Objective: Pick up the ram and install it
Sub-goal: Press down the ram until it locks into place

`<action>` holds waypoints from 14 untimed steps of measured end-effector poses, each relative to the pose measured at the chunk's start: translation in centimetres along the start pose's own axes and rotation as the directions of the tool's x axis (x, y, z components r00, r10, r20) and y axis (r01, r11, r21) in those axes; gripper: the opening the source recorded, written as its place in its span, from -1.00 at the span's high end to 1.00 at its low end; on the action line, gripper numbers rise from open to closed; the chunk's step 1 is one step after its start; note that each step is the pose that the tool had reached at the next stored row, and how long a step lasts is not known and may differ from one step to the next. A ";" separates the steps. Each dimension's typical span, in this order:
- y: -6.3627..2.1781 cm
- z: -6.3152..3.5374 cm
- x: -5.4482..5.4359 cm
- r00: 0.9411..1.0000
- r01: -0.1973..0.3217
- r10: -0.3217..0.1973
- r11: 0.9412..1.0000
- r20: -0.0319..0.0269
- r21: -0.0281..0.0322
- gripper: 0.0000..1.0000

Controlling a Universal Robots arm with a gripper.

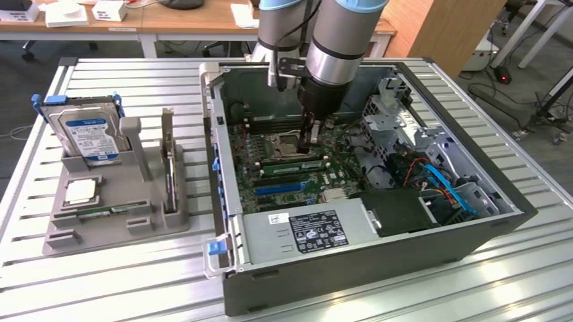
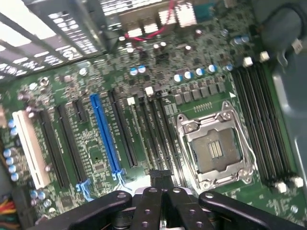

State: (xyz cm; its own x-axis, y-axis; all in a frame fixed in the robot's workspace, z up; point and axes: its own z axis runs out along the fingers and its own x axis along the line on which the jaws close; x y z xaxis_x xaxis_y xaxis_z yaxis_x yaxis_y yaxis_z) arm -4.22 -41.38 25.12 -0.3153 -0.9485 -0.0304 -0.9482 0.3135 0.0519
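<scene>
My arm reaches down into the open computer case [image 1: 358,268]. The gripper [image 1: 312,142] is shut, its tips low over the motherboard, just to the exterior view's right of the CPU socket [image 1: 284,142]. The ram [image 1: 288,161], a long green stick, lies along a memory slot beside that socket, with the fingertips at its end; I cannot tell whether they touch it. In the wrist view the black fingers [image 2: 160,176] are pressed together over the dark memory slots [image 2: 156,129], next to the open CPU socket [image 2: 216,148]. Nothing shows between them.
A grey tray [image 1: 117,225] on the slatted table at the exterior view's left holds a silver hard drive [image 1: 90,134], a square processor chip [image 1: 80,191] and a thin upright board [image 1: 168,168]. Inside the case are a drive cage [image 1: 394,114], blue cables [image 1: 447,184] and a power supply [image 1: 309,231].
</scene>
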 end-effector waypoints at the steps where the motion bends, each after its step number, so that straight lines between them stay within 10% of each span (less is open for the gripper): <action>1: 0.00 0.02 0.0 1.000 -0.018 0.018 1.000 0.001 0.001 0.81; 8: -0.01 0.18 0.0 0.990 -0.144 0.144 0.990 0.008 0.004 0.81; 14: -0.01 0.31 0.0 0.968 -0.251 0.251 0.968 0.014 0.006 0.81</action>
State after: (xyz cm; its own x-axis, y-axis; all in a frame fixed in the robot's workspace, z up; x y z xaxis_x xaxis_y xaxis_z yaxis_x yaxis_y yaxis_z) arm -4.22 -41.38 24.81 -0.5439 -0.8386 -0.0303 -0.8387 0.5421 0.0519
